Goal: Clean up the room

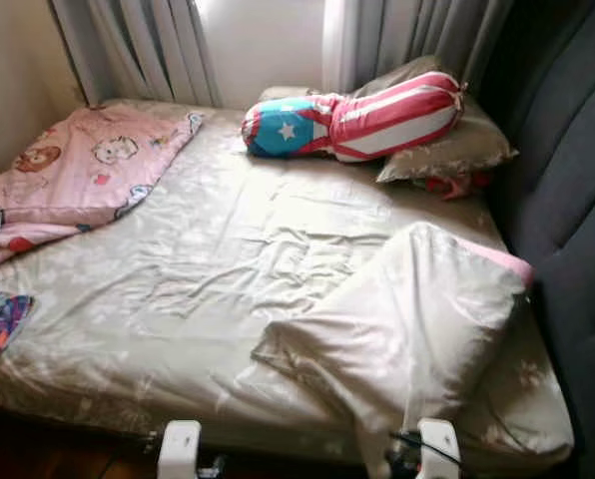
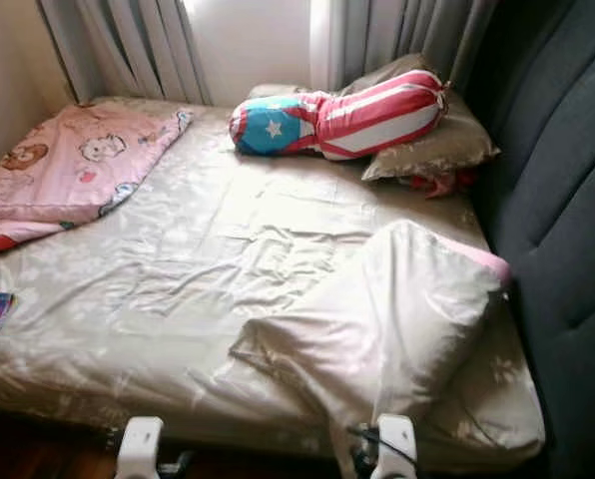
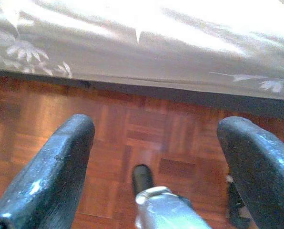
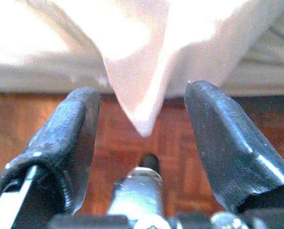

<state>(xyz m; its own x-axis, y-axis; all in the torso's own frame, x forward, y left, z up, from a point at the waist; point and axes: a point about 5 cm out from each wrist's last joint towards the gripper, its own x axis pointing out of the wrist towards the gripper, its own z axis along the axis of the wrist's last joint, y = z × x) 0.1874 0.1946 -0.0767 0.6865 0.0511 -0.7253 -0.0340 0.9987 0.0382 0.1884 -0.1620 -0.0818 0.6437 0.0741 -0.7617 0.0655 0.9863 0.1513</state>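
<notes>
A rumpled beige quilt lies bunched on the front right of the bed, one corner hanging over the bed's edge. My right gripper is open just below that edge. The hanging quilt corner dangles between its fingers without being pinched. My left gripper is open over the wooden floor in front of the bed side, with nothing between its fingers. A pink cartoon blanket lies crumpled at the bed's far left.
A red, white and blue bolster rests on a beige pillow at the head. A dark padded headboard runs along the right. Grey curtains hang behind. A colourful cloth lies at the left edge.
</notes>
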